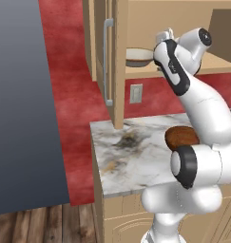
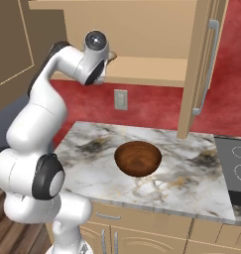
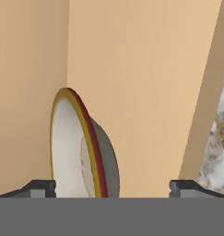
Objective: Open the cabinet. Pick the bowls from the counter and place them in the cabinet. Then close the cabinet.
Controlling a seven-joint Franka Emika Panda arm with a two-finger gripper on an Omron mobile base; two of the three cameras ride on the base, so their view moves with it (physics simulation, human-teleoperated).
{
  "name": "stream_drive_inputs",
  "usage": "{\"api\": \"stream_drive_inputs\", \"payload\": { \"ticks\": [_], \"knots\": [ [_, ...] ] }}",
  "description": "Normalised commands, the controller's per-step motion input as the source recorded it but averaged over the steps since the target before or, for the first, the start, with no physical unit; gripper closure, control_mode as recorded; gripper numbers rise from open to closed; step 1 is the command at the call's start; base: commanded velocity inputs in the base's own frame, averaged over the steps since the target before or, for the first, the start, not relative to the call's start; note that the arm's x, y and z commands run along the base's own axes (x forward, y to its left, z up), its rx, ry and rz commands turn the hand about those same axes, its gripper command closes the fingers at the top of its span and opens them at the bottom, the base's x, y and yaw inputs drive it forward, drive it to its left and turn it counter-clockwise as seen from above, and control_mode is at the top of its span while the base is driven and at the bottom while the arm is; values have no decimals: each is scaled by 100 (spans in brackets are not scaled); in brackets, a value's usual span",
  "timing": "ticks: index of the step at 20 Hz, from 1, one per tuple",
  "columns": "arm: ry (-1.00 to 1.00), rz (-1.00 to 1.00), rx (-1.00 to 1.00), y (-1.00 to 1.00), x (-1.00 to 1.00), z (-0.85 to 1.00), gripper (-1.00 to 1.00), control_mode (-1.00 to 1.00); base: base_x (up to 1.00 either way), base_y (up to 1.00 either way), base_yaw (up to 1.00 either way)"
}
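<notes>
Fingers spread wide, clear of the cream bowl sitting on the cabinet shelf. Brown bowl waits on the bench. Risk: pulling out carelessly clips the cream bowl's rim and drags it off.

The white arm is raised from its base and bent at the elbow, the forearm reaching up and forward. The hand is held wide open, its two dark fingertips set far apart, nothing gripped between them.
</notes>
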Motion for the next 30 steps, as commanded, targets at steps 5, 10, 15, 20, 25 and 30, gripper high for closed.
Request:
{"api": "stream_drive_inputs", "payload": {
  "ticks": [5, 10, 15, 20, 25, 30],
  "knots": [
    [0, -10, 0, -2, -72, 7, -100, -100, 0, 0, 0],
    [0, -1, 0, -6, -60, -3, -100, -100, 0, 0, 0],
    [0, 0, 0, -6, -45, -10, -100, -100, 0, 0, 0],
    [0, 0, 0, -10, -27, -13, -100, -100, 0, 0, 0],
    [0, 0, 0, -12, -8, -11, -100, -100, 0, 0, 0],
    [2, 0, 0, -9, -2, -17, -100, -100, 0, 0, 0]
  ]
}}
